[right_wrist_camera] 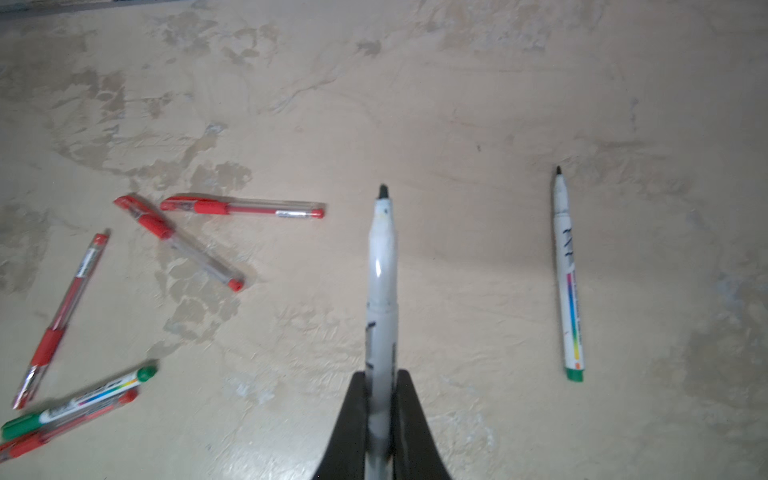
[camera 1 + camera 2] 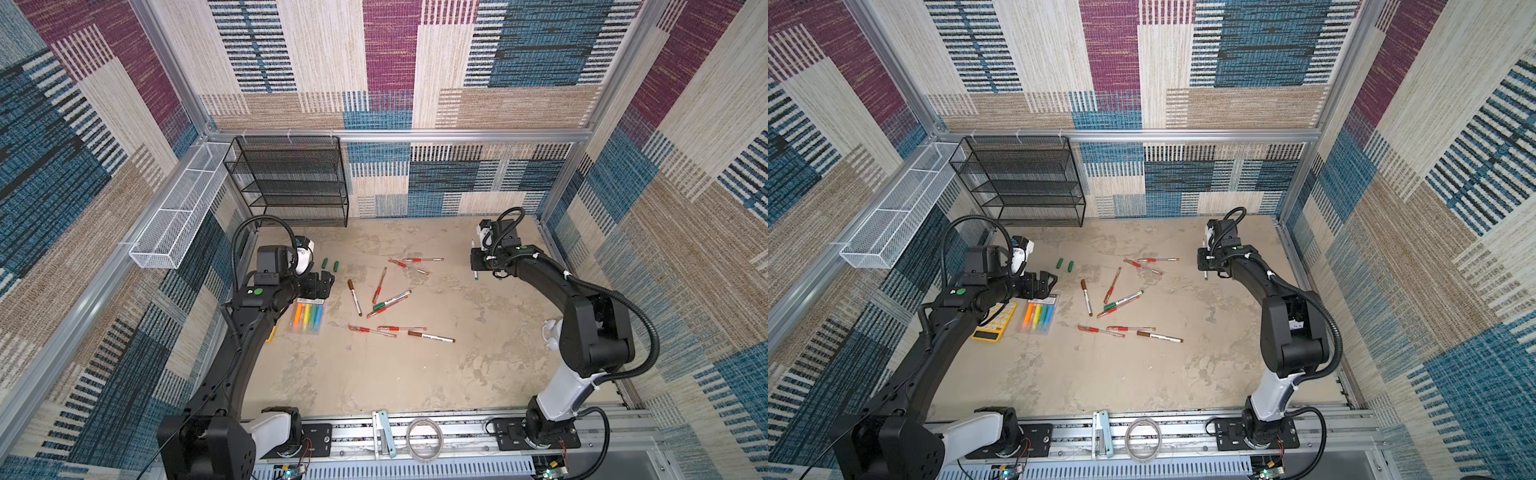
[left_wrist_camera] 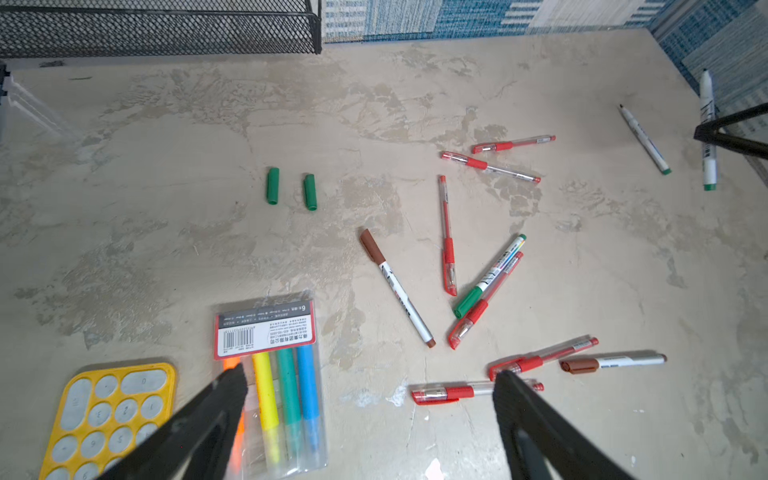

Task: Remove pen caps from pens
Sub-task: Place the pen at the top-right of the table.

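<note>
My left gripper [image 2: 326, 282] [image 3: 370, 378] hangs open and empty above the highlighter pack's top edge. Two loose green pen caps [image 2: 324, 263] [image 3: 273, 185] lie side by side just beyond it. My right gripper [image 2: 478, 259] [image 1: 382, 378] is shut on an uncapped white pen [image 1: 382, 270] with a green end, held off the table at the far right. Another uncapped pen [image 1: 567, 274] lies beside it. Capped pens are scattered mid-table: two brown-capped ones [image 2: 354, 297], a green-capped one [image 2: 390, 300] and several red-capped clear ones [image 3: 446, 237].
A clear highlighter pack [image 2: 307, 318] and a yellow calculator [image 2: 994, 322] lie under my left arm. A black mesh shelf [image 2: 291, 183] stands at the back left, with a white mesh basket [image 2: 174, 212] on the left wall. A tape roll [image 2: 424, 436] rests on the front rail.
</note>
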You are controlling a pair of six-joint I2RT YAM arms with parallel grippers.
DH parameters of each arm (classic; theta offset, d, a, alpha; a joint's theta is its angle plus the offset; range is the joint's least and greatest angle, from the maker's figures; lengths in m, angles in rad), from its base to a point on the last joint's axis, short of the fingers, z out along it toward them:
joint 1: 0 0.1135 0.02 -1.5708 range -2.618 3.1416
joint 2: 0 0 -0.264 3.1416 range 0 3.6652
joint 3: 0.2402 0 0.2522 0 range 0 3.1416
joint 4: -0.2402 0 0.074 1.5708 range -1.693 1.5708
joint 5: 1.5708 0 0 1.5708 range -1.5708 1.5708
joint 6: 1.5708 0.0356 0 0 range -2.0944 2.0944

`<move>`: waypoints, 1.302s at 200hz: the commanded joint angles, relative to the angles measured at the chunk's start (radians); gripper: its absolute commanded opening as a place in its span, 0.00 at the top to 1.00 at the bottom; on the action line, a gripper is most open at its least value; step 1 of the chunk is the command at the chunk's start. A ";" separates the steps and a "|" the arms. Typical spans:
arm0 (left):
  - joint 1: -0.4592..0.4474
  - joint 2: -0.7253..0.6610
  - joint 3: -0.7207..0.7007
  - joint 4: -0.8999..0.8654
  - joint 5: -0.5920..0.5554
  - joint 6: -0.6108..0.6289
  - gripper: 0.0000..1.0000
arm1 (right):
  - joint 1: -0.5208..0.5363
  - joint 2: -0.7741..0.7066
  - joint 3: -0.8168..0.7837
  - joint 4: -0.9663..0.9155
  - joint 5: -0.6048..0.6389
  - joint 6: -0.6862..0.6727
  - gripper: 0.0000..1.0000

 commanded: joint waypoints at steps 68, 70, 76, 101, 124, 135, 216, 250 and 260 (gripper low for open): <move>0.029 -0.024 -0.004 0.067 0.070 -0.046 0.03 | -0.065 0.310 0.277 -0.134 0.100 -0.077 0.96; 0.029 -0.025 -0.005 0.068 0.070 -0.045 0.03 | -0.067 0.314 0.276 -0.135 0.101 -0.078 0.96; 0.030 -0.027 -0.006 0.069 0.070 -0.044 0.03 | -0.069 0.328 0.303 -0.139 0.101 -0.078 0.96; 0.032 -0.023 -0.006 0.072 0.070 -0.045 0.03 | -0.079 0.389 0.358 -0.173 0.089 -0.076 0.94; 0.036 -0.026 -0.008 0.072 0.071 -0.046 0.02 | -0.079 0.428 0.383 -0.185 0.092 -0.075 0.94; 0.036 -0.027 -0.014 0.080 0.071 -0.044 0.02 | -0.080 0.442 0.390 -0.185 0.100 -0.076 0.93; 0.057 -0.035 -0.002 0.066 0.084 -0.055 0.02 | -0.087 0.471 0.380 -0.180 0.079 -0.071 0.79; 0.058 -0.032 -0.013 0.078 0.079 -0.056 0.02 | -0.087 0.443 0.385 -0.179 0.084 -0.069 0.74; 0.060 -0.033 -0.005 0.070 0.084 -0.057 0.02 | -0.086 0.435 0.392 -0.189 0.062 -0.067 0.72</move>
